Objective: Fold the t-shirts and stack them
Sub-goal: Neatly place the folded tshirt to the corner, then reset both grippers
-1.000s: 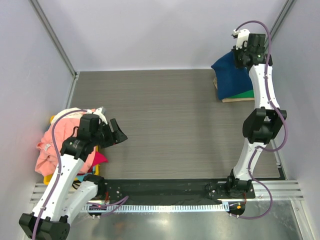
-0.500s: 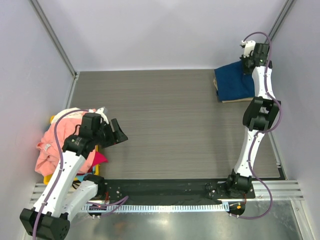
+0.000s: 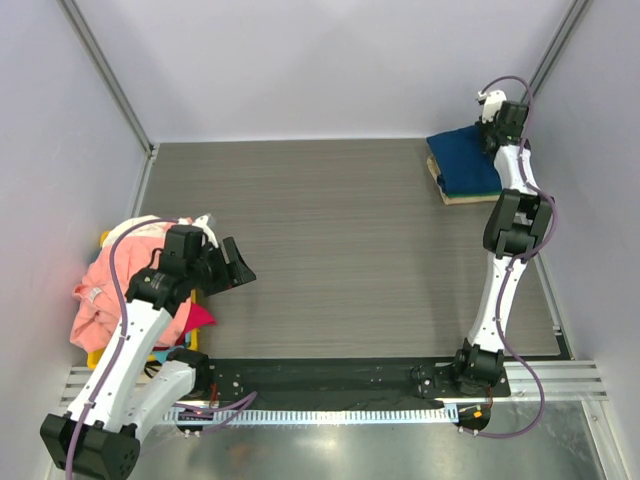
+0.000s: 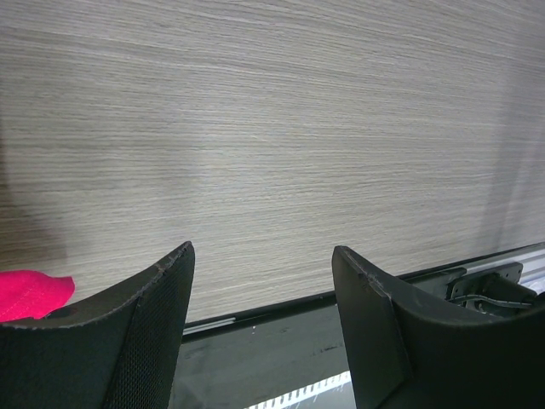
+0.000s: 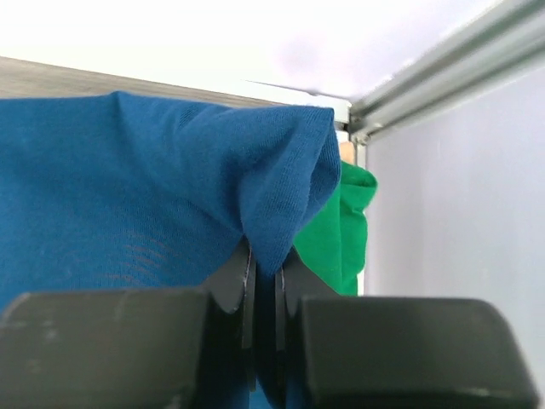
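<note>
Grey wood-grain table (image 3: 330,250) spreads between the arms. Right gripper (image 5: 264,266) pinches a fold of the navy tee (image 5: 128,187), green tee (image 5: 336,230) just right of it. Left gripper (image 4: 262,251) stands spread, magenta tee (image 4: 30,290) beside one finger.

Bright, even, diffuse light; shadows faint. Back wall (image 5: 170,34) blown out white. Mild sheen on table (image 4: 255,153).

The right tool (image 3: 494,122) is at the far right corner, at the edge of the navy tee (image 3: 462,165) lying on a stack of tees. The left tool (image 3: 236,264), fingers (image 3: 243,274) apart, hangs over the worktop (image 3: 340,240) beside a pile of tees (image 3: 105,285).
</note>
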